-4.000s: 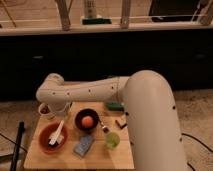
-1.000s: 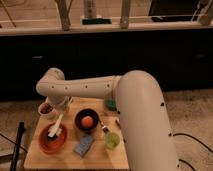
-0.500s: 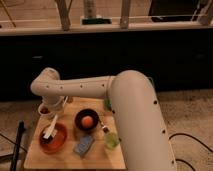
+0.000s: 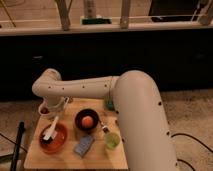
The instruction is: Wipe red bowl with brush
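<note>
The red bowl (image 4: 60, 139) sits at the front left of the wooden table (image 4: 67, 160). The brush (image 4: 51, 130) leans in it, its white handle rising up and to the right and its dark bristle head low on the bowl's left side. My gripper (image 4: 56, 111) hangs just above the bowl's back edge, at the end of the white arm that reaches in from the right. It is shut on the top of the brush handle.
A small white cup (image 4: 43, 109) stands behind the red bowl, next to the gripper. A dark bowl with an orange ball (image 4: 87, 120) is at the middle. A blue-grey sponge (image 4: 83, 145), a green cup (image 4: 112, 140) and a green object (image 4: 109, 105) lie to the right.
The arm has moved only a little, and the brush with it. The other things have not moved.
</note>
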You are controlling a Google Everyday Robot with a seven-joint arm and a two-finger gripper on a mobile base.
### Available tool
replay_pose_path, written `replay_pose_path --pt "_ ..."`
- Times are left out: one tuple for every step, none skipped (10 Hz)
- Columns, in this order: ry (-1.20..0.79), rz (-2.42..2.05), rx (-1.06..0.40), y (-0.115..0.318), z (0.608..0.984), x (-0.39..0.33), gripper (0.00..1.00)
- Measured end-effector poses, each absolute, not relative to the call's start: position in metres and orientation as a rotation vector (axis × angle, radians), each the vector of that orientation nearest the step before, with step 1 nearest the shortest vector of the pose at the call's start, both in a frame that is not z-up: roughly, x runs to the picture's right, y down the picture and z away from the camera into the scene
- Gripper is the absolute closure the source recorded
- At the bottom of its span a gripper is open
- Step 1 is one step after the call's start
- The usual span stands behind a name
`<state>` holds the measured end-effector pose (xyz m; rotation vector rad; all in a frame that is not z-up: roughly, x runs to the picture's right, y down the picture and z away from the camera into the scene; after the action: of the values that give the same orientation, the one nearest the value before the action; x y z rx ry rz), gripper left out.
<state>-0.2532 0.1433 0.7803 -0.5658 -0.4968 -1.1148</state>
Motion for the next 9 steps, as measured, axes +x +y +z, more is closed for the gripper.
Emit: replay_pose_path --pt "-0.49 -1.108 -0.567 0.142 0.7809 -0.2495 1.0" --pt "-0.487 -1.103 -0.568 0.1412 0.7814 -0.247 1.0" --pt "-0.485 -1.102 -0.567 0.1405 0.7813 -0.2467 1.0" --pt "-0.483 -1.101 -0.569 0.1403 0.7812 -0.2458 1.0" --pt "-0.478 -1.097 -0.571 0.1394 0.7817 -0.2431 1.0" --pt "-0.475 -1.095 -0.573 0.1389 0.7821 -0.2411 1.0" --pt "-0.475 -1.096 -0.573 0.1391 0.7819 -0.2417 1.0" --pt "-0.476 -1.098 -0.572 0.1395 0.7816 -0.2429 1.0" --pt "-0.476 -1.097 -0.572 0.1393 0.7817 -0.2426 1.0"
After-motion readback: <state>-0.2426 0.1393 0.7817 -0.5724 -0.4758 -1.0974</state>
